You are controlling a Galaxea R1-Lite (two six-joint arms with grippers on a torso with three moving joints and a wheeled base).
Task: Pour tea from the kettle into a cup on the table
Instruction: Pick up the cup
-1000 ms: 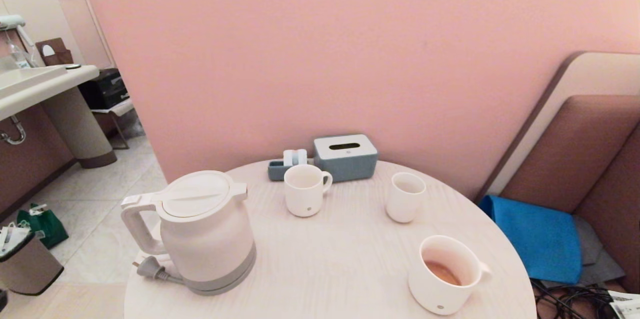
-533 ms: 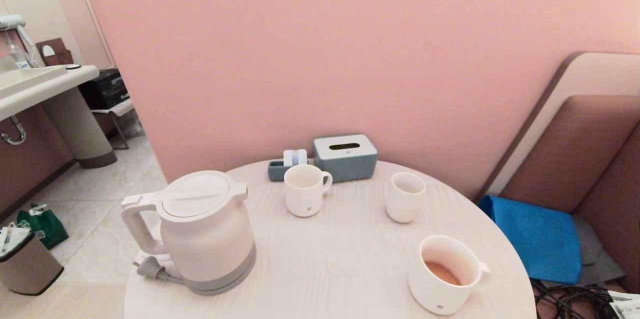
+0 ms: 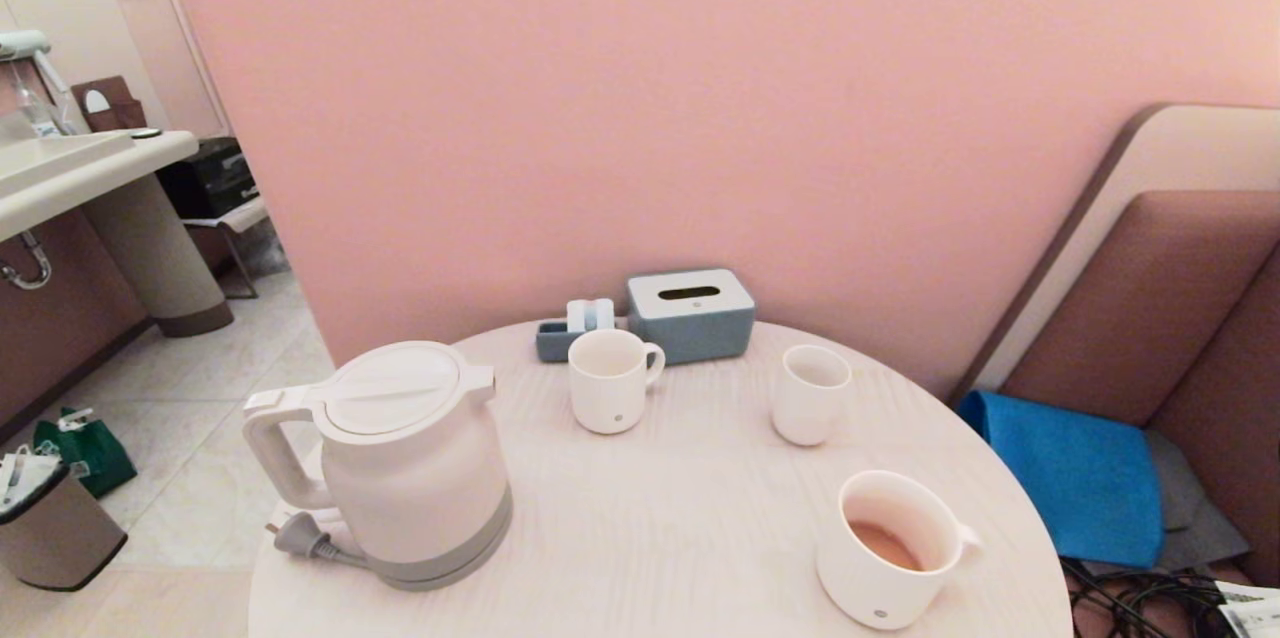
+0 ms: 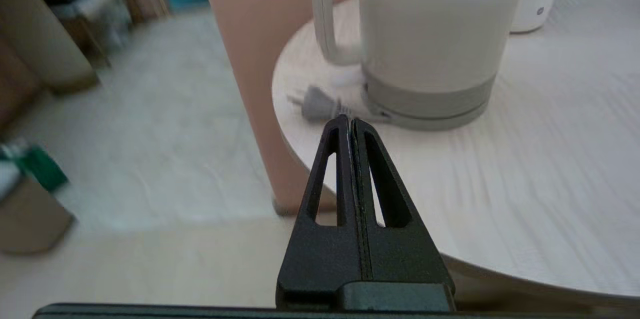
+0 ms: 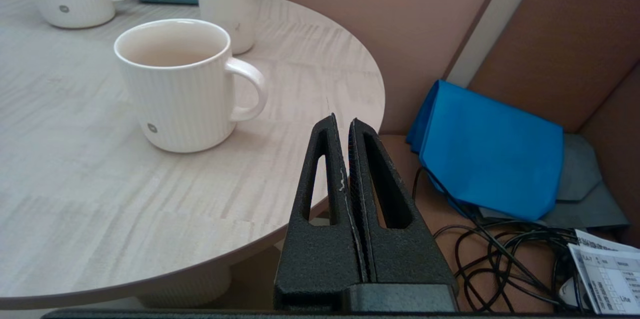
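The kettle [image 3: 385, 463] stands upright on the left part of the round bench [image 3: 660, 538], lid on, its loop handle turned toward the bench's left edge. Its grey plug [image 3: 295, 538] lies on the bench just beside the kettle's base, below the handle. The cup [image 3: 895, 548] sits near the front right edge of the bench, well apart from the kettle, handle pointing right, with a shallow pool of tea [image 3: 885, 546] in its bottom. Farther back, a narrower mug [image 3: 610, 381] with a handle stands near the middle, and a small slim cup [image 3: 810, 394] stands to its right. Behind them, against the pink wall, rest a grey-blue tissue box [image 3: 690, 313] and a small tray [image 3: 560, 338].

Neither arm shows in the head view. In the left wrist view, the left end effector [image 4: 350, 126] has its fingers pressed together, empty, hanging off the near edge of the bench and aimed toward the plug and the kettle's grey base band. In the right wrist view, the right end effector [image 5: 342, 126] is likewise closed on nothing, held beside the bench's right edge, near the cup's handle side, above a blue cloth [image 5: 492, 151] and tangled black cables [image 5: 500, 259].
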